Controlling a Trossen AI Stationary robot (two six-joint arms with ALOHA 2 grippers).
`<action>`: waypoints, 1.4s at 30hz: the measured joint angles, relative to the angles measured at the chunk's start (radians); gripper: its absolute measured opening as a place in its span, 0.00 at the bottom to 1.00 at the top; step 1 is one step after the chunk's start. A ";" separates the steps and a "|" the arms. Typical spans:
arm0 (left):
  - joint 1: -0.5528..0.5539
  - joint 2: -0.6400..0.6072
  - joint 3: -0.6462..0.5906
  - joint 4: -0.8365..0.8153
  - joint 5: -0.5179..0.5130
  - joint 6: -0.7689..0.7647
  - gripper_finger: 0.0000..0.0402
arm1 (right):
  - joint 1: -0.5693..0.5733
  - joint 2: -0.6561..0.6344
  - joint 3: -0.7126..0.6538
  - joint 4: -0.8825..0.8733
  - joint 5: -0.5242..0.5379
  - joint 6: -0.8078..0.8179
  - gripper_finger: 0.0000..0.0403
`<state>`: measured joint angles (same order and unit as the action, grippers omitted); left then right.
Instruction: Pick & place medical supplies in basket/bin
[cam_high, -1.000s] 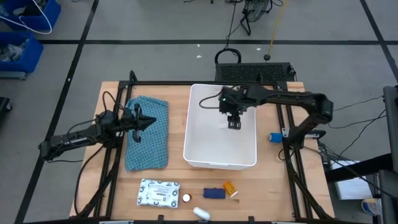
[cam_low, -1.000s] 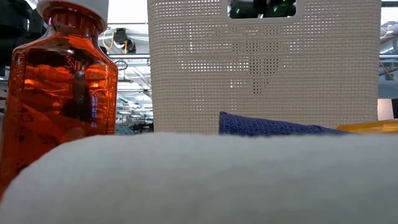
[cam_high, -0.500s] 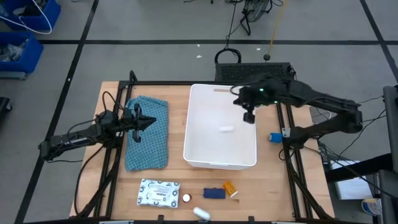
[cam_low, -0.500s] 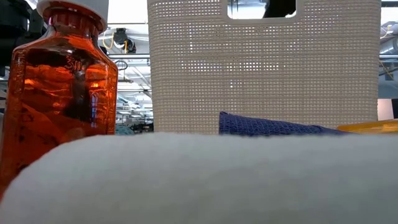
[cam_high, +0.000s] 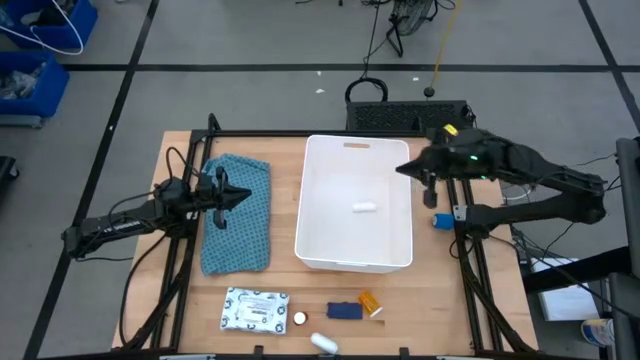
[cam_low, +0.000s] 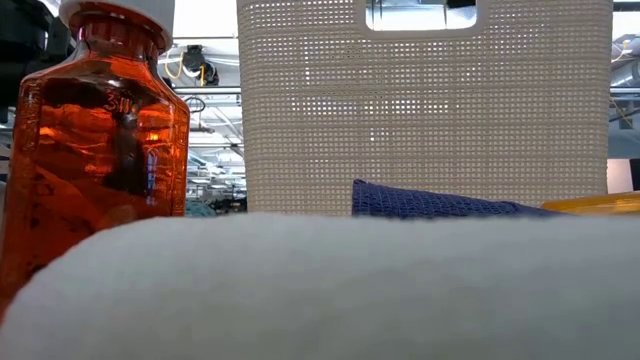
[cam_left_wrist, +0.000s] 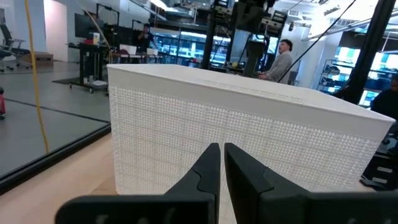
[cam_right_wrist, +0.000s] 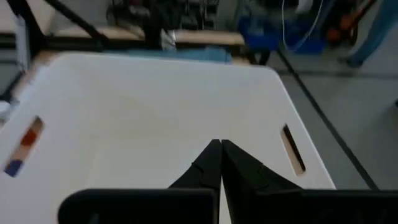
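Since a moment ago the right gripper (cam_high: 432, 190) has pulled out from above the bin (cam_high: 330, 150) to its right rim, and a small white tube (cam_high: 364, 207) now lies alone on the bin floor. The left gripper (cam_high: 240, 194) has not moved.

From left to right: the left gripper waits over the teal cloth (cam_high: 235, 240), its fingers (cam_left_wrist: 208, 167) pressed together on nothing. At the near edge of the bench (cam_high: 440, 300) lie the flat white packet (cam_high: 255, 309), a small white round piece (cam_high: 299, 319), another white tube (cam_high: 322, 342), the blue piece (cam_high: 343, 311) and the orange pill bottle (cam_high: 369, 302). They lie close together but mostly apart. Right of the bin, a further blue item (cam_high: 441, 220) lies just beside the arm's base. The right gripper shows its fingers (cam_right_wrist: 211, 160) closed and empty.

I judge that the packet is light and a little soft, so it is better to pinch it across the short edge. The bottle seems stiff, smooth and able to roll, so hold it across the middle of the body. The tubes are light and can slip easily.
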<state>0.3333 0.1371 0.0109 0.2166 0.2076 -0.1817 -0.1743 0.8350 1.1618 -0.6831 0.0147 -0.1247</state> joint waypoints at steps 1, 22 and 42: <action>0.000 0.000 0.000 -0.003 0.000 0.001 0.06 | 0.007 -0.035 -0.031 0.020 0.018 0.007 0.00; 0.000 0.000 0.000 -0.013 0.001 0.039 0.06 | 0.173 -0.465 -0.824 0.856 0.062 0.094 0.00; -0.055 0.048 0.370 -0.281 0.114 0.078 0.06 | 0.264 -0.467 -1.043 1.177 0.061 0.075 0.00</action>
<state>0.2785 0.1856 0.3806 -0.0646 0.3218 -0.1036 0.0898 0.3679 0.1188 0.4942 0.0753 -0.0496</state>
